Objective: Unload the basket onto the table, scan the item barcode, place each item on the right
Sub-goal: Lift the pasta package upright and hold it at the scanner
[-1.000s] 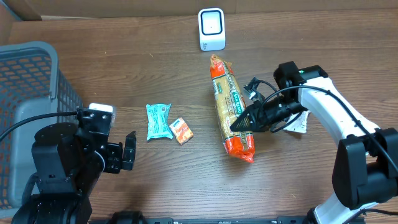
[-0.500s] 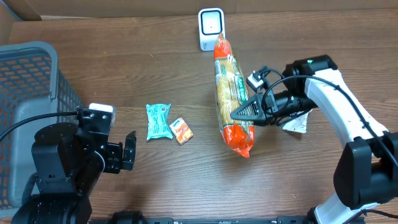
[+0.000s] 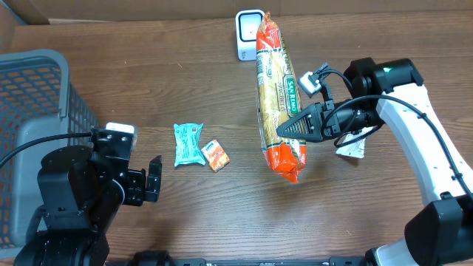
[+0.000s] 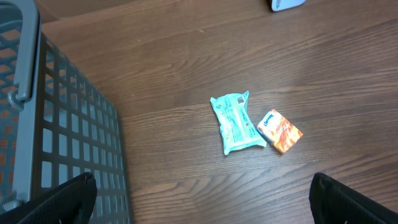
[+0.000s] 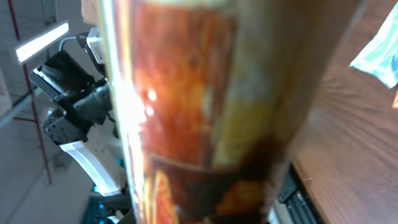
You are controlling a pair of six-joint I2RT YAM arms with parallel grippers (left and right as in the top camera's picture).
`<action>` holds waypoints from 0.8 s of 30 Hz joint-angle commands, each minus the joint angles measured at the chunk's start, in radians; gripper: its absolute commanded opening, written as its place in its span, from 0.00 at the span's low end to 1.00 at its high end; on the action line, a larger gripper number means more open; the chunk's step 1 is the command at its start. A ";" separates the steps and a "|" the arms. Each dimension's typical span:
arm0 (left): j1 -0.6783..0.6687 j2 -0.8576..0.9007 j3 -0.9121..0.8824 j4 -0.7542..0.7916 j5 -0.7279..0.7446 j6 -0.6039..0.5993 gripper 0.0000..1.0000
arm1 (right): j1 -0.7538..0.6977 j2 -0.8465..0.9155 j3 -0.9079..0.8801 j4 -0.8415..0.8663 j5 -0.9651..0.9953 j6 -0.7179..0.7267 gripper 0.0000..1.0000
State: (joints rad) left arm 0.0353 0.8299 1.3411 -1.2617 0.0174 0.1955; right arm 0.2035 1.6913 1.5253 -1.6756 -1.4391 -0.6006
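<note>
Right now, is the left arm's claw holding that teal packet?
No, the teal packet lies on the table beside a small orange box, well clear of the open left gripper.

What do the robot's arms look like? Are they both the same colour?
No. The right arm is white with black joints, a tiny green light and looping black cables. The right gripper is black and pointed. The left arm is chunky and black, with a white block on top. The left gripper is black too.

I count one long spaghetti pack point(image 3: 278, 92), one teal pouch point(image 3: 189, 143), one small orange box point(image 3: 215, 155), one white scanner point(image 3: 250, 34), one grey basket point(image 3: 33, 56).
</note>
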 commanded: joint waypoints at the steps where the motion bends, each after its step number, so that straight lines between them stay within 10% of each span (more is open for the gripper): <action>1: 0.004 0.000 0.002 0.001 -0.009 0.022 1.00 | 0.001 -0.049 0.095 0.098 0.034 0.109 0.04; 10: 0.004 0.000 0.002 0.001 -0.009 0.022 1.00 | 0.162 -0.042 0.334 0.378 0.877 0.690 0.03; 24: 0.004 0.000 0.002 0.001 -0.009 0.022 1.00 | 0.324 0.366 0.641 0.457 1.786 0.726 0.03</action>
State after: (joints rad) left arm 0.0353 0.8299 1.3411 -1.2621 0.0174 0.1955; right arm 0.5152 1.9476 2.1262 -1.3003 0.0181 0.1272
